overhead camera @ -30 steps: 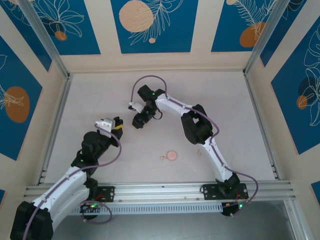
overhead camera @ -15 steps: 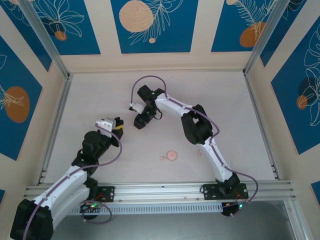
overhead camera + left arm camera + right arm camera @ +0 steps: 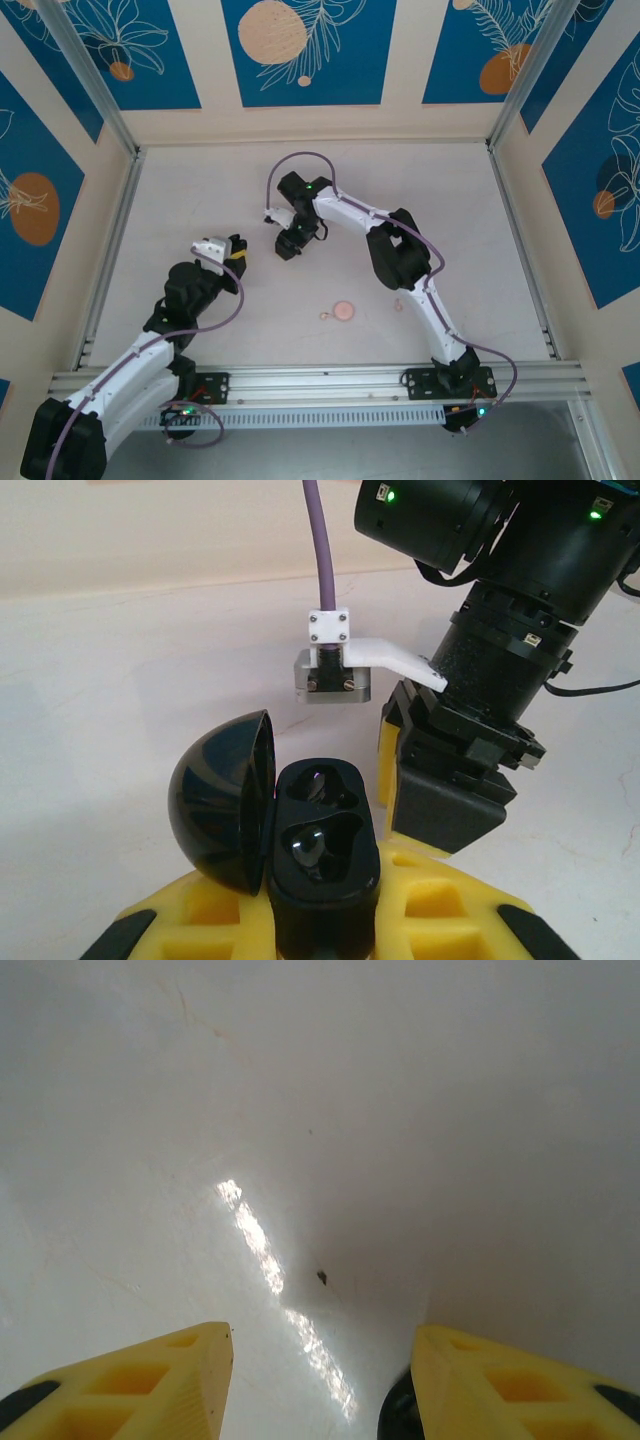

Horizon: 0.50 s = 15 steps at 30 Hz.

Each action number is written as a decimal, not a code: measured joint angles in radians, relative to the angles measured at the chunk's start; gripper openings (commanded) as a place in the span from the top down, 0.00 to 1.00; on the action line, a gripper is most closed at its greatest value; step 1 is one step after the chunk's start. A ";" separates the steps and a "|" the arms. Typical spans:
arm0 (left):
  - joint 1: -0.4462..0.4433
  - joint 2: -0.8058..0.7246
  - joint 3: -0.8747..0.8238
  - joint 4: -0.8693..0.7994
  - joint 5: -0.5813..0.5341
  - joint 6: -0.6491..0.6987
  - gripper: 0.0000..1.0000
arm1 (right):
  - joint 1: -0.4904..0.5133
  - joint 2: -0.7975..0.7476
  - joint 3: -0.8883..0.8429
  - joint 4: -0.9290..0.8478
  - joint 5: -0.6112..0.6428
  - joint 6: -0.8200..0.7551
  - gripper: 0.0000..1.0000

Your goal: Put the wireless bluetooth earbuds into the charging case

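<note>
Since a second ago the right arm (image 3: 345, 212) has swung its wrist slightly toward 3 o'clock, while the left arm (image 3: 185, 290) has stayed put. The pale worktop (image 3: 460, 220) is edged by aluminium rails and walled with blue panels bearing peach circles and white leaf outlines.

From above, a pink disc (image 3: 343, 310) lies at 5 o'clock from the right jaws. A tiny pale pink earbud (image 3: 324, 316) sits just at its 9 o'clock, and a second pink earbud (image 3: 397, 306) at its 3 o'clock.

The left wrist camera adds what the overhead cannot: the left jaws clamp an open black charging case (image 3: 325, 865), lid swung to 9 o'clock. The right wrist camera shows the right jaws moderately apart over bare worktop, with a dark rounded thing (image 3: 400, 1415) beside one finger that I cannot identify.
</note>
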 measured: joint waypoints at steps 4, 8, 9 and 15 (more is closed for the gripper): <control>0.000 0.000 0.000 0.000 0.003 0.000 0.87 | 0.000 -0.042 -0.062 -0.009 0.029 0.016 0.49; 0.000 0.001 0.000 0.000 0.010 0.000 0.87 | 0.000 -0.091 -0.143 -0.016 0.047 0.042 0.49; 0.000 0.001 0.000 0.000 0.011 0.000 0.87 | -0.002 -0.105 -0.164 -0.018 0.050 0.050 0.49; 0.000 0.008 0.000 0.003 0.023 0.008 0.87 | -0.015 -0.188 -0.296 -0.025 0.065 0.095 0.49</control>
